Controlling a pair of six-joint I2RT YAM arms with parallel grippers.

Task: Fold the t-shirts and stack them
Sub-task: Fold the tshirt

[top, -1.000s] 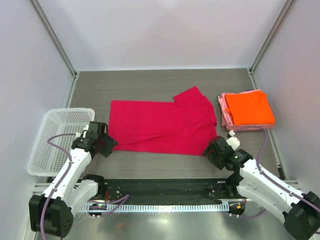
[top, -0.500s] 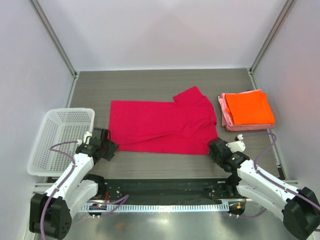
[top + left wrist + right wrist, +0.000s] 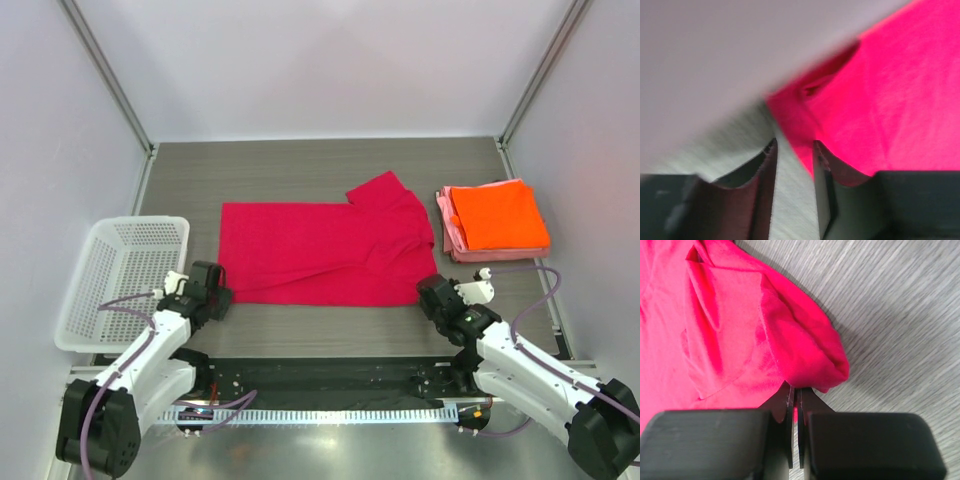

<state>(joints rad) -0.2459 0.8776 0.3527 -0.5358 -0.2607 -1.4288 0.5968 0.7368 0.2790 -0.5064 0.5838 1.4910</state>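
The crimson-magenta t-shirt (image 3: 325, 250) lies spread flat mid-table, one sleeve sticking out toward the back. My left gripper (image 3: 213, 295) sits at its near left corner. In the left wrist view the left gripper (image 3: 794, 145) is open, and the crimson shirt's (image 3: 890, 100) corner edge reaches in between the fingertips. My right gripper (image 3: 430, 293) is at the near right corner. In the right wrist view the right gripper (image 3: 795, 388) is shut on the bunched edge of the crimson cloth (image 3: 730, 330). The bright orange t-shirt (image 3: 497, 215) lies folded on the pale pink t-shirt (image 3: 446, 228) at the right.
A white mesh basket (image 3: 110, 280) stands at the left table edge, just beside the left arm. Grey walls with metal posts close in the table on three sides. A black rail (image 3: 320, 375) runs along the near edge between the arm bases.
The right gripper has closed on the crimson shirt's near right corner. The left gripper has moved down and its jaws have narrowed around the left corner.
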